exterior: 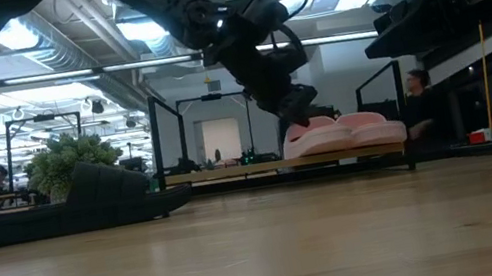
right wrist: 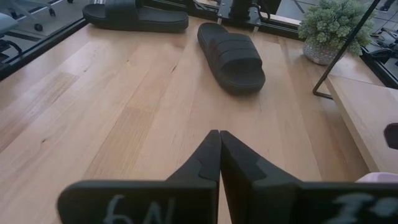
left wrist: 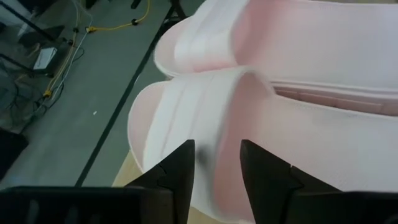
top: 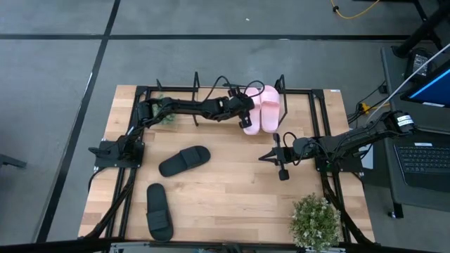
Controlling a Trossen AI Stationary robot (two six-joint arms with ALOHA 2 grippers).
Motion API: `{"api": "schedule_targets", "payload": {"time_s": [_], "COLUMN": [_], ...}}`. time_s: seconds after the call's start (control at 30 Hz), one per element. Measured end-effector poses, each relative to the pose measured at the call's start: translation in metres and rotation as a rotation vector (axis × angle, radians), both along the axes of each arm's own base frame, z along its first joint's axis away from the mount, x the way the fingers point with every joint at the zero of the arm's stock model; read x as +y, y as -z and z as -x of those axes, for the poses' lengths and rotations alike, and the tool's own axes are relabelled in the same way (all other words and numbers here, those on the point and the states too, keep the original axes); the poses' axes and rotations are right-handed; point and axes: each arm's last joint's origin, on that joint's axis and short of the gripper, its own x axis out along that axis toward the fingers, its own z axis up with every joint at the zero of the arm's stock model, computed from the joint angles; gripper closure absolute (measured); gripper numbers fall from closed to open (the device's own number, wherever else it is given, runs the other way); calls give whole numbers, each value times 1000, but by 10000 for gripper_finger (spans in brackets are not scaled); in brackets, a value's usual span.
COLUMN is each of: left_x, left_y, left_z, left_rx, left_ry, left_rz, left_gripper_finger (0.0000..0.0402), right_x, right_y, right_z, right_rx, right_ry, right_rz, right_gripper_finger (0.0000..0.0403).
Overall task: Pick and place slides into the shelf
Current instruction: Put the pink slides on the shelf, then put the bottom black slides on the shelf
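A light wooden desk [top: 232,190] stands on a grey floor, ringed by a black frame, with a small potted plant [top: 316,221] at its near right corner and another by the far left corner.

Along the far edge sits the shelf [top: 299,112], a low wire rack with a pale board. Two pale pink slides [top: 261,107] lie on it side by side, touching, their long axes running from the far edge toward the desk's middle.

The left gripper [top: 246,112] hangs at the strap of the left pink slide [left wrist: 186,124]. In the left wrist view its two dark fingers [left wrist: 180,171] stand parted, with the slide's strap showing in the gap; whether they touch it cannot be told.

Two matte black slides wait on the open desk. One black slide [top: 184,161] lies left of centre, angled, its long axis slanting toward the far right. The other black slide [top: 159,211] lies near the near left corner, pointing roughly from near edge to far edge.

The right gripper [top: 279,156] hovers right of centre, fingers pressed together and holding nothing. Both black slides lie to its left, so the left arm looks the nearer one for them.
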Motion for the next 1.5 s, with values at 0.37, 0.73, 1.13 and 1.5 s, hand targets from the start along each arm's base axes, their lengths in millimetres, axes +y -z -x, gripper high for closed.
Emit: {"api": "schedule_targets", "payload": {"time_s": [0.37,0.73,1.13,1.5], "left_x": [-18,-22,-31,-57], "left_y": [-13,-40,-96,-83], "left_z": [-3,12,51,74], "left_rx": [1,35,50,52], "left_ry": [82,85,-26,-19], "left_rz": [-22,-32,-42,10], "left_gripper_finger": [280,280,280,280], "right_x": [0,0,0,11], "right_y": [0,0,0,0], "right_z": [0,0,0,2], "right_rx": [0,4,4,5], "right_ry": [0,1,15,-36], "right_rz": [0,-3,-51,-58], "right_gripper_finger": [391,391,391,391]}}
